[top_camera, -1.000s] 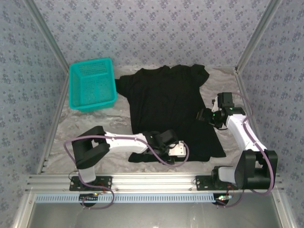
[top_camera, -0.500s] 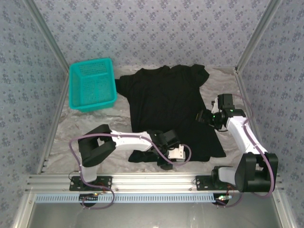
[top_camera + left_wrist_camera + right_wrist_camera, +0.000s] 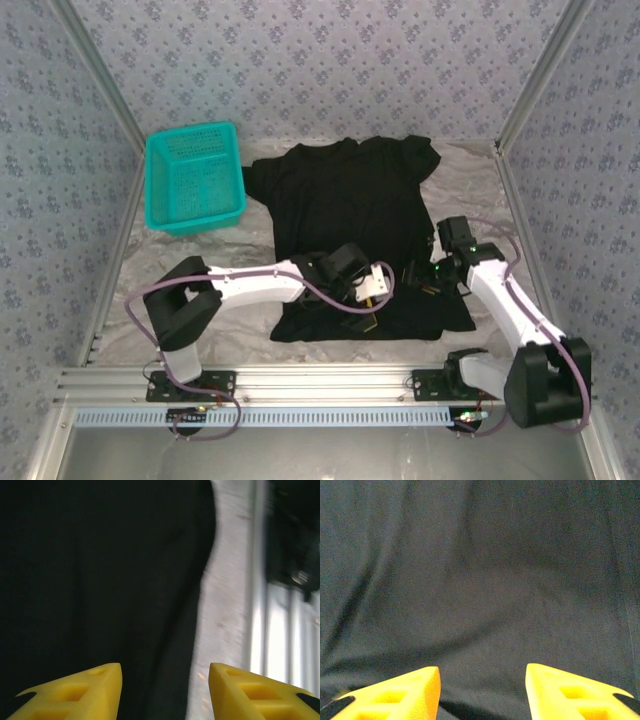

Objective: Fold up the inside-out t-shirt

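Top external: left gripper (image 3: 164, 672) and right gripper (image 3: 483, 669) hovered over t-shirt (image 3: 350, 200) near end, both with fingers apart.

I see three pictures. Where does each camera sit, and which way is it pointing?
Top external: fixed above and behind the robot, looking down at a soft black cloth t-shirt spread on the table beside a teal plastic mesh basket; left arm and right arm show.
Left wrist: on the left arm, looking past its two yellow fingertips at the shirt's edge and pale table covering.
Right wrist: on the right arm, looking past its own yellow fingertips at black cloth.
Shared: all see the t-shirt.
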`<state>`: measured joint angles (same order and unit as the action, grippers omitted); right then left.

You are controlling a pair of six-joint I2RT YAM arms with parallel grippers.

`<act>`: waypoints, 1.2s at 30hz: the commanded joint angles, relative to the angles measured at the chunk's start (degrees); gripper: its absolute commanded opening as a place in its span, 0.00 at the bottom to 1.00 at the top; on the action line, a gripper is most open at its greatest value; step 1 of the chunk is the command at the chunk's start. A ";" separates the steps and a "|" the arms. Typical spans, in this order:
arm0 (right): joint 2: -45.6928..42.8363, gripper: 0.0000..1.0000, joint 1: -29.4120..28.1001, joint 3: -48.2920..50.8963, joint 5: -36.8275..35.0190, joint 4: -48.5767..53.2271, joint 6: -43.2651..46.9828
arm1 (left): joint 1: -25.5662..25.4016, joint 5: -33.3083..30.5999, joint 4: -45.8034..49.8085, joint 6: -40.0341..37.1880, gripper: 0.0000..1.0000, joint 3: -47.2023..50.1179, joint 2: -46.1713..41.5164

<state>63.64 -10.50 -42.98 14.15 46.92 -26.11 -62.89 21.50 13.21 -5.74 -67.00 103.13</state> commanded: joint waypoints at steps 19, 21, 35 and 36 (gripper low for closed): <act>7.43 0.50 -10.85 0.55 -8.44 2.27 -5.55 | 3.82 3.92 1.90 0.02 0.23 -3.04 7.65; 6.99 0.50 -9.97 0.66 -8.09 2.30 -5.15 | 4.05 4.03 2.19 0.06 0.14 -3.50 7.94; 2.19 0.51 -8.42 -1.58 -3.88 3.26 -0.31 | 10.70 6.97 -7.13 13.81 0.00 -1.75 1.49; 1.75 0.51 -8.59 -1.58 -2.97 2.82 0.19 | 11.05 7.24 -7.63 14.69 0.00 -1.59 1.23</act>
<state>66.89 -19.20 -42.89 8.62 48.62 -28.36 -52.80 25.98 8.91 4.45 -69.23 107.39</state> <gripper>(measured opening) 0.511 0.043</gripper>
